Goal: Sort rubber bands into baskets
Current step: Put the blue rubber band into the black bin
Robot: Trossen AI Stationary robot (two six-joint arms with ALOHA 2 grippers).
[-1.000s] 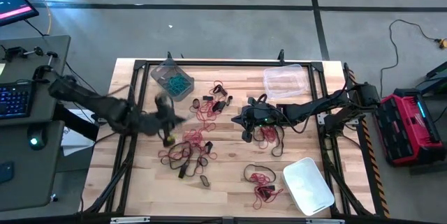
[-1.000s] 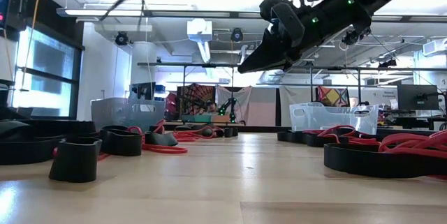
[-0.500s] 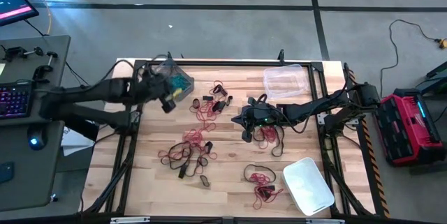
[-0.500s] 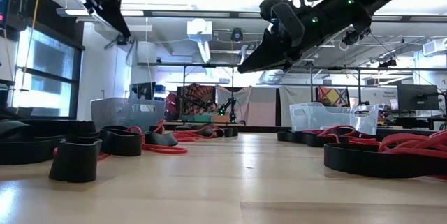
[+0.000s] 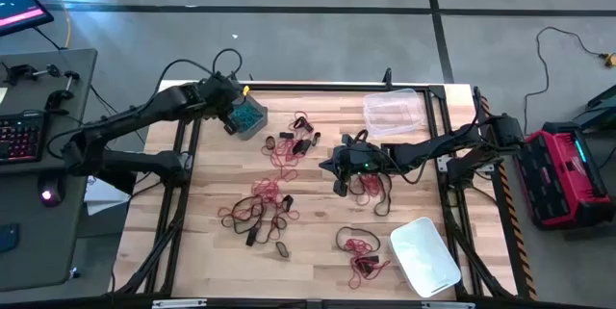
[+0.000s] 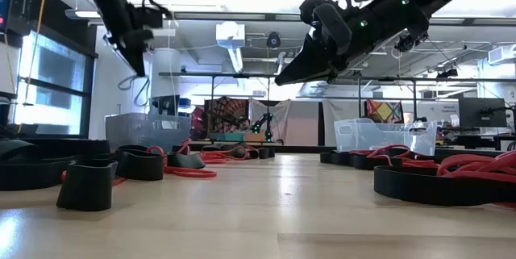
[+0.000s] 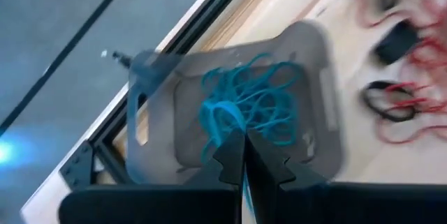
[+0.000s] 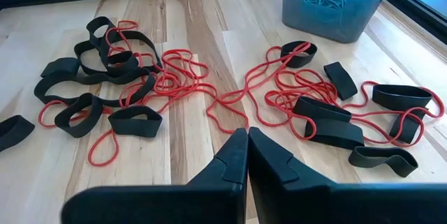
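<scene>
Hovering over the grey-tinted clear plastic tub at the far left corner of the pale wooden table, the left gripper is seen from above with its arm stretched in from the table's left side. The tub already holds teal-blue bands; red and black rubber bands lie scattered mid-table, the clear tub stands at the far right and the whitish tub near the right front corner. The right gripper waits at table centre, beside a red tangle.

From table height, both arms hang clear of the wood, with black loops and red strands in the foreground.

The left wrist camera looks straight down into the grey tub: the teal-blue elastic loops are heaped inside, and the fingers are pressed together; whether a band is pinched between them cannot be told.

The right wrist camera shows its own jaws likewise closed and empty above mixed red and black bands.

The step in hand appears to be a delivery to the teal tub; next, the left jaws would need to part above it, then return for another loop.
</scene>
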